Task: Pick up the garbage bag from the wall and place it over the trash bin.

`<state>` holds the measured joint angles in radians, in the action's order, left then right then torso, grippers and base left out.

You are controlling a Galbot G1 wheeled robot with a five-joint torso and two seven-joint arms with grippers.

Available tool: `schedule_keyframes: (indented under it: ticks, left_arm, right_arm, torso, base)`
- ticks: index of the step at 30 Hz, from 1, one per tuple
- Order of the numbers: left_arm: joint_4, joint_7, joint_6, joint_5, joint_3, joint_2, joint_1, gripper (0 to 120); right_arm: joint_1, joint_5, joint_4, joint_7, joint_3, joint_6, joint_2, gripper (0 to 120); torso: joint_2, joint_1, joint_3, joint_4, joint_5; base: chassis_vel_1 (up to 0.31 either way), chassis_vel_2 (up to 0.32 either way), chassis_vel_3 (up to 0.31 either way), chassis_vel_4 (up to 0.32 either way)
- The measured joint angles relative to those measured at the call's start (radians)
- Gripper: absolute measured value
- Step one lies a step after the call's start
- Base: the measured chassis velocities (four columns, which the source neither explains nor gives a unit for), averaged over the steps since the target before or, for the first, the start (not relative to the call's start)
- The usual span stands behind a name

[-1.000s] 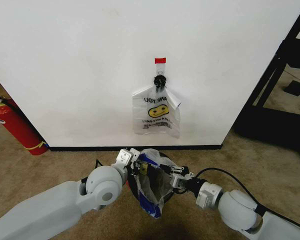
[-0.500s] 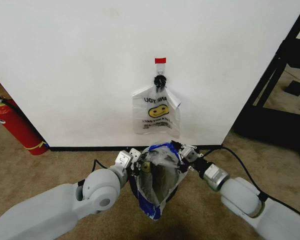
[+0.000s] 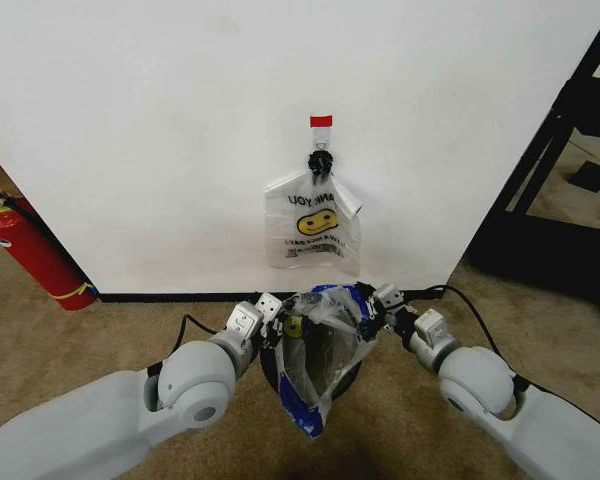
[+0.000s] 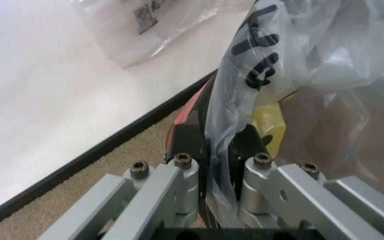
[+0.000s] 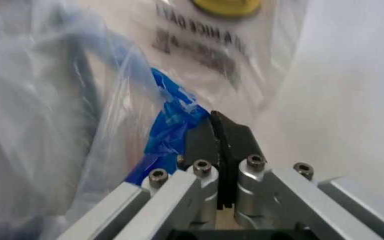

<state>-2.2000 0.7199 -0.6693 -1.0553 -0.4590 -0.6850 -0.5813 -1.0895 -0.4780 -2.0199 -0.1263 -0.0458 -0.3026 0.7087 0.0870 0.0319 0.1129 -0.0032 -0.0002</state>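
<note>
The garbage bag (image 3: 313, 368) hangs between my two grippers, low in front of the white wall (image 3: 160, 140), with its mouth stretched wide and its blue-printed near rim drooping toward me. My left gripper (image 3: 271, 315) is shut on the bag's left rim; in the left wrist view (image 4: 222, 155) the film with black lettering (image 4: 259, 65) runs between the fingers. My right gripper (image 3: 377, 303) is shut on the right rim, beside the blue print (image 5: 168, 120). The black trash bin (image 3: 270, 372) sits under the bag, mostly hidden by it; its red part (image 4: 184, 131) shows past the left fingers.
A second smiley bag (image 3: 312, 225) with a black knot and red tag hangs on the wall just beyond. A red fire extinguisher (image 3: 30, 250) leans at the left. A black rack (image 3: 565, 190) stands at the right. Brown carpet lies around the bin.
My right gripper has swung from near me out toward the wall, pulling the bag's mouth wide open. The left gripper has risen a little with its rim.
</note>
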Motion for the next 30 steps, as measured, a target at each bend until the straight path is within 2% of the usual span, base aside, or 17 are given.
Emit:
schedule_keyframes:
  ticks: [15, 24, 25, 29, 30]
  left_arm:
    - [-0.019, 0.001, 0.004, -0.046, 0.025, -0.008, 0.001, 5]
    - [-0.026, 0.010, 0.001, -0.060, 0.028, -0.006, -0.002, 5]
    - [-0.026, 0.010, 0.000, -0.061, 0.029, -0.005, -0.003, 5]
    - [-0.021, 0.014, -0.002, -0.075, 0.035, -0.003, -0.005, 5]
    - [-0.021, 0.014, -0.002, -0.075, 0.035, -0.003, -0.005, 5]
  right_arm:
    - [-0.210, 0.034, -0.013, 0.047, -0.132, 0.052, -0.009, 0]
    - [-0.247, -0.012, -0.045, 0.047, -0.162, 0.065, -0.005, 0]
    - [-0.259, -0.023, -0.053, 0.046, -0.174, 0.067, -0.005, 1]
    - [-0.300, -0.067, -0.094, 0.023, -0.213, 0.071, -0.013, 20]
    - [-0.300, -0.067, -0.094, 0.023, -0.213, 0.071, -0.013, 20]
  torso:
    - [0.000, 0.000, 0.000, 0.0001, 0.0001]
    - [0.000, 0.000, 0.000, 0.0003, 0.0001]
    - [0.000, 0.000, 0.000, 0.0002, 0.0002]
    - [0.000, 0.000, 0.000, 0.0002, 0.0002]
    - [0.000, 0.000, 0.000, 0.0002, 0.0002]
  base:
    - [0.000, 0.000, 0.000, 0.000]
    - [0.000, 0.000, 0.000, 0.000]
    - [0.000, 0.000, 0.000, 0.000]
    - [0.000, 0.000, 0.000, 0.000]
    - [0.000, 0.000, 0.000, 0.000]
